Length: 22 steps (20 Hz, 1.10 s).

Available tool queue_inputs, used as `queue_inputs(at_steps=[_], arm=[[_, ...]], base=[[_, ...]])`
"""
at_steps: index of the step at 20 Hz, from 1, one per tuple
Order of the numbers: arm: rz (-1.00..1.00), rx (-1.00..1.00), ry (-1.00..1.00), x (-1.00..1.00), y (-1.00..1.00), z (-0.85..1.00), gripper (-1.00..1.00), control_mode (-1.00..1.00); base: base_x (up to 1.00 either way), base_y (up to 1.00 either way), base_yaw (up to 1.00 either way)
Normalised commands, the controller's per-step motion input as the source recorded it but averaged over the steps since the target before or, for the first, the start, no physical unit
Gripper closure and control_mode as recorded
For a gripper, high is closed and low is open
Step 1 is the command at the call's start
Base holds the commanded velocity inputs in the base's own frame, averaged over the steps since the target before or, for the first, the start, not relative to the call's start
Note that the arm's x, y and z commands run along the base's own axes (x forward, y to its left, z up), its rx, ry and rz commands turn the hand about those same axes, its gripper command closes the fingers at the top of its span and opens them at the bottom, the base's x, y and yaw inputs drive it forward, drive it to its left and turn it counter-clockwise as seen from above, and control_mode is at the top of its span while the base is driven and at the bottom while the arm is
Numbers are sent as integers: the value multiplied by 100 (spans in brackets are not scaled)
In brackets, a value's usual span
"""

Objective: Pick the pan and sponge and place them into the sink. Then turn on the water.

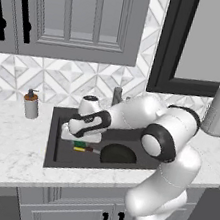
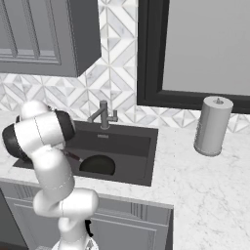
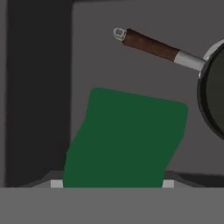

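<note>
While the gripper (image 1: 80, 140) hangs over the sink (image 1: 54, 138), jaws clamped on the sponge (image 3: 124, 140), pan (image 1: 118, 155) lying beside.

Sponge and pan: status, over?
Gripper up over the sink, sponge right at its tips; grip unclear. Pan already in the basin beside it. Faucet untouched, nothing in the way.

The pan (image 1: 118, 154) lies in the sink (image 1: 53, 138), sponge held up in the gripper left of the pan. The faucet (image 2: 103, 115) stands behind the sink; a soap dispenser (image 1: 31, 104) sits on the counter (image 1: 5, 140) to its left, a paper towel roll (image 2: 213, 125) to its right.
</note>
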Motion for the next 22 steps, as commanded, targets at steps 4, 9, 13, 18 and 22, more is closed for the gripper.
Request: queue_inputs(at_steps=[4,9,13,18,22], arm=[[-12,5,0,14,-57,-16,100,-100],[-7,1,-1,2,-29,-37,100,-100],[-4,-1,-6,11,0,-63,100,-100],[-1,0,-7,15,0,-24,100,-100],[0,0,0,1,0,0,100,-100]], base=[[0,0,0],[0,0,0],[0,0,0],[0,0,0],[0,0,0]])
